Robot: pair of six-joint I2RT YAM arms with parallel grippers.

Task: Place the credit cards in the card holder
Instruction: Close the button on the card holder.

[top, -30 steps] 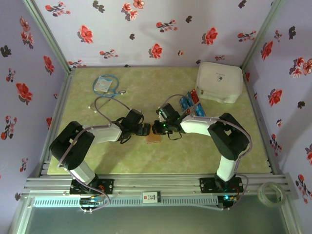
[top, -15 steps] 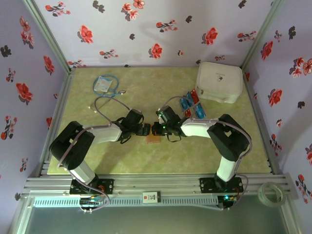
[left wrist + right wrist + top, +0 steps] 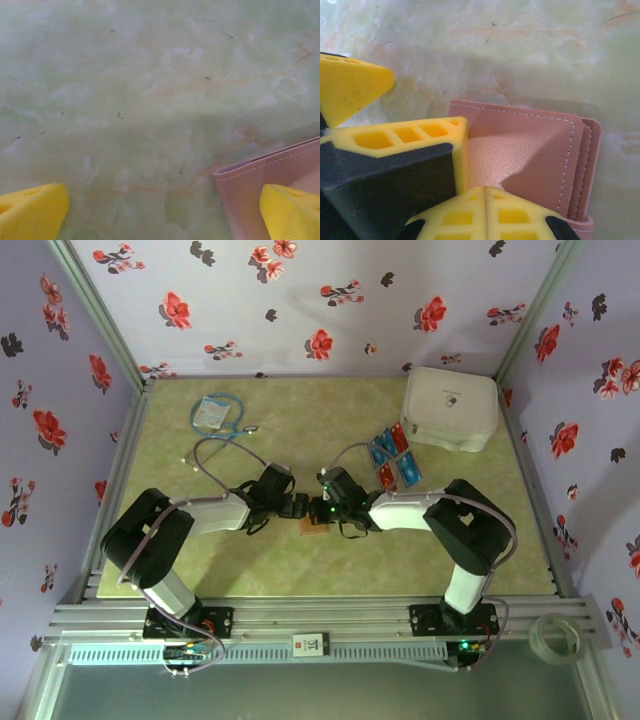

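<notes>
The card holder [image 3: 314, 527] is a small pinkish-brown folded wallet lying flat at the table's centre. My left gripper [image 3: 298, 507] stands open at its left edge. In the left wrist view one yellow fingertip [image 3: 292, 212] is over the card holder [image 3: 250, 175] and the other [image 3: 30, 212] is over bare table. My right gripper [image 3: 486, 197] is shut with nothing between its pads, its tips over the closed card holder [image 3: 535, 155]. The left gripper's fingers [image 3: 410, 134] stand right beside it. The credit cards [image 3: 393, 458], red and blue, lie in a small heap to the back right.
A big white rounded case [image 3: 449, 407] sits at the back right. A blue-and-white packet with a coiled stethoscope [image 3: 214, 414] lies at the back left. A grey cable [image 3: 215, 452] loops over the table behind the left arm. Flowered walls close the sides and back.
My right gripper has slid a little left and toward the near edge, over the card holder. The left arm and the card holder have stayed put.
</notes>
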